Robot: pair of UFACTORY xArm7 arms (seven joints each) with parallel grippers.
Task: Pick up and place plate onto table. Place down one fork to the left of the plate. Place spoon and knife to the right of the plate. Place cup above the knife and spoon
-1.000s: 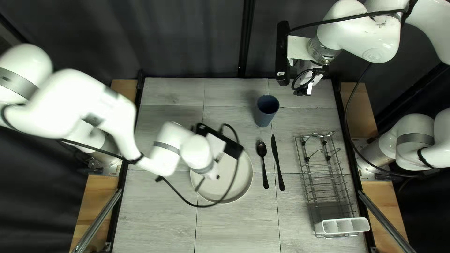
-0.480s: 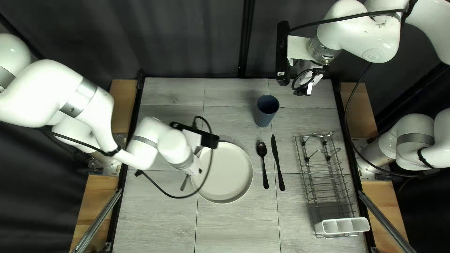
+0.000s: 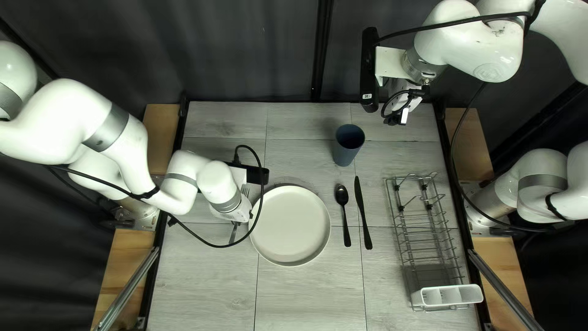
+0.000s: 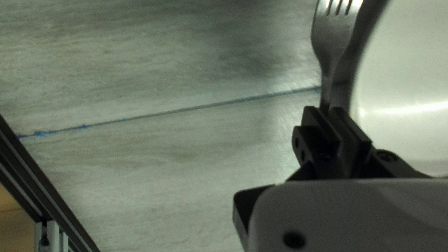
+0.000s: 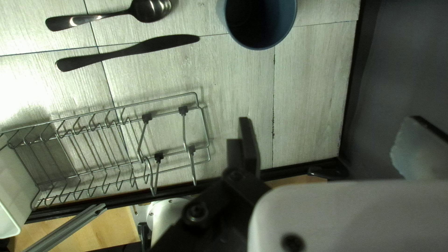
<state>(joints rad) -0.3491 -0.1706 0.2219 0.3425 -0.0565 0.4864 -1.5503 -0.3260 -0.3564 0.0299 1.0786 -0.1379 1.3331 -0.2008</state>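
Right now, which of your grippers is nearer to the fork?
Left. The left gripper is shut on the fork, beside the plate. The right gripper hangs well away, past the cup, near the table's far right corner.

Item, left: bending the left arm point(image 3: 67, 119) in from the left edge of the top left view, angling the wrist point(image 3: 223, 190) toward the middle, aiming the left claw point(image 3: 243, 214) downward. In the left wrist view, clamping with the left claw point(image 4: 324, 112), lining up two black fingers side by side, leaving a slim gap.

Item, right: reaching in with the right arm point(image 3: 468, 46) across the top right corner, raised high; hanging the right claw point(image 3: 395, 119) below its wrist; in the right wrist view, spreading wide, showing one black finger point(image 5: 249, 147) clearly.
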